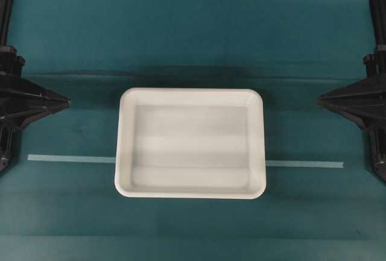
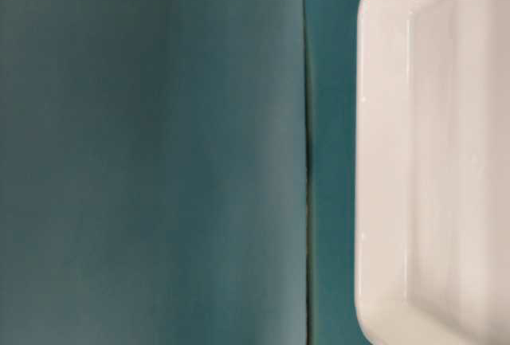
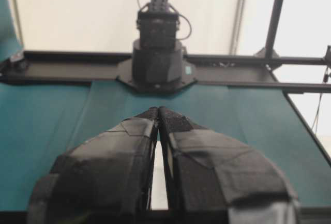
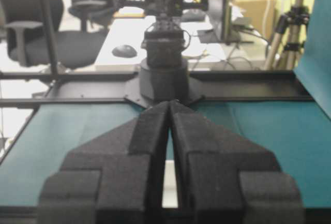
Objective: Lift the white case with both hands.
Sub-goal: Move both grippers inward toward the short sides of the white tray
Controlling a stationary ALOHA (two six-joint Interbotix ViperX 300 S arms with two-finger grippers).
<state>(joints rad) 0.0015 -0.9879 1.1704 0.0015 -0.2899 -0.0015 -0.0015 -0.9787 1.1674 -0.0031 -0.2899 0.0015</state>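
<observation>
The white case point(image 1: 190, 143) lies flat and empty on the teal cloth at the middle of the overhead view; its rim also shows at the right of the table-level view point(image 2: 382, 162). My left gripper point(image 1: 67, 101) is shut and empty, well left of the case, pointing at it. My right gripper point(image 1: 319, 99) is shut and empty, well right of the case. In the left wrist view the fingertips point(image 3: 158, 111) meet, and a white sliver of the case point(image 3: 159, 182) shows between the fingers. The right wrist view shows the same: tips point(image 4: 169, 103) together, white sliver point(image 4: 169, 182).
A thin pale tape strip point(image 1: 71, 158) runs across the cloth and passes under the case, coming out on the right point(image 1: 304, 164). A cloth seam point(image 2: 307, 154) runs beside the case. The opposite arm's base point(image 3: 158, 63) stands at the far edge in each wrist view.
</observation>
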